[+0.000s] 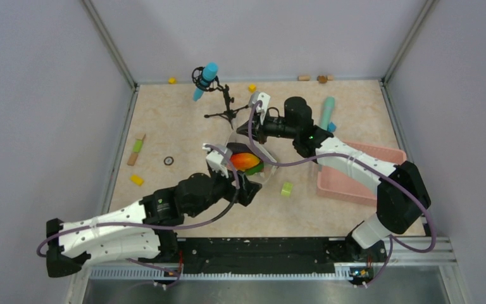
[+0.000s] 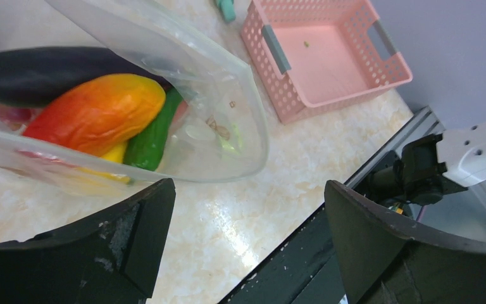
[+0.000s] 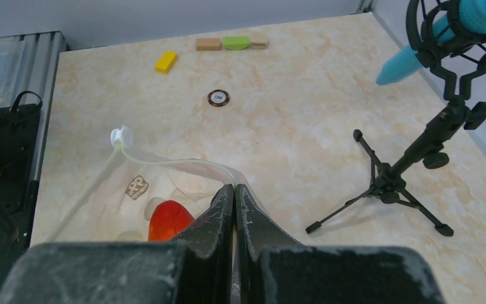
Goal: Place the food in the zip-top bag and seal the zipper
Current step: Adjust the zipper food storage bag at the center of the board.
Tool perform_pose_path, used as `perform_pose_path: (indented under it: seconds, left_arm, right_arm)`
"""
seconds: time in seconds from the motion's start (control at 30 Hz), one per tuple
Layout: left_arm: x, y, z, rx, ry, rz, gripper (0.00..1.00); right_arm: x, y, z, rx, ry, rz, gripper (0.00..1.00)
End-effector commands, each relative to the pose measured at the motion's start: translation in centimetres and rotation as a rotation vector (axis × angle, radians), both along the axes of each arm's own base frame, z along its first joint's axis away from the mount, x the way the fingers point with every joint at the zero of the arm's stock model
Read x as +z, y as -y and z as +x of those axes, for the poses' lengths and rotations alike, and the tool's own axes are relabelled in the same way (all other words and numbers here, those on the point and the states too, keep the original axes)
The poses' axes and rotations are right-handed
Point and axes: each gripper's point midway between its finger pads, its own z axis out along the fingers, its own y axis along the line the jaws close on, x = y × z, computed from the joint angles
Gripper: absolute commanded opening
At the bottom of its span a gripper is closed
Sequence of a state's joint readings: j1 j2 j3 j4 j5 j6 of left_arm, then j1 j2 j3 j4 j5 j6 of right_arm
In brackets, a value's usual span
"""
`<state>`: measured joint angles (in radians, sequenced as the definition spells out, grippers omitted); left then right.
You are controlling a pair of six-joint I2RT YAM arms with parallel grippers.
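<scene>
Jaws spread wide and empty, the left gripper (image 2: 248,193) sits just beside the clear zip-top bag (image 2: 240,126) at mid-worktop (image 2: 278,190). The food (image 2: 98,111) is inside the bag: an orange-red mango, a dark purple aubergine, a green vegetable and a yellow piece. Right gripper (image 3: 235,190), jaws pressed together, pinches the bag's rim at the unsealed white zipper (image 3: 164,162); a pink lattice basket (image 2: 291,101) stands farther right.

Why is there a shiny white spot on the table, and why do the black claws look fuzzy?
Left wrist view: light glares off the glossy table, and the left fingers sit too near the lens. Right wrist view: right fingers equally soft. Top view: even, sharp.
</scene>
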<state>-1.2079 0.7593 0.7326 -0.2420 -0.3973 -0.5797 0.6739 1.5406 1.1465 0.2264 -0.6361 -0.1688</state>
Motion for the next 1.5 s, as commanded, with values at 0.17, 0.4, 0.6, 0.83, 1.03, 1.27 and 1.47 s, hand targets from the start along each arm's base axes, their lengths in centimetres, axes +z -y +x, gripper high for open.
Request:
perform_pose_path:
  seconds: [0.17,0.4,0.6,0.83,1.03,1.27,1.47]
  left_arm:
    - [-2.9,-11.2,2.5,0.454,-0.004,0.001,0.97]
    - [-4.6,-13.8,2.7,0.551,-0.001,-0.052,0.97]
    - [-5.7,-11.9,3.9,0.535,0.038,0.060,0.97]
    - [-5.7,-9.1,9.0,0.502,0.006,0.103,0.97]
    - [-3.4,-6.6,8.9,0.159,0.263,-0.091,0.97]
    - [-2.2,-6.7,8.5,-0.026,0.487,-0.028,0.97]
    - [-1.5,-7.0,9.8,-0.077,0.553,0.066,0.96]
  right_arm:
    - [2.5,1.5,-0.1,0.077,0.051,0.041,0.00]
    - [2.0,2.3,0.9,0.077,0.018,0.039,0.00]
    - [1.5,2.0,1.0,0.093,-0.004,0.027,0.00]
    - [1.7,2.3,0.3,0.118,-0.010,0.004,0.00]
    - [1.8,2.4,0.0,0.126,-0.021,0.002,0.00]
    - [1.5,2.1,-1.0,0.202,-0.044,0.002,0.00]
    - [1.4,2.0,-1.2,0.225,-0.055,-0.012,0.00]
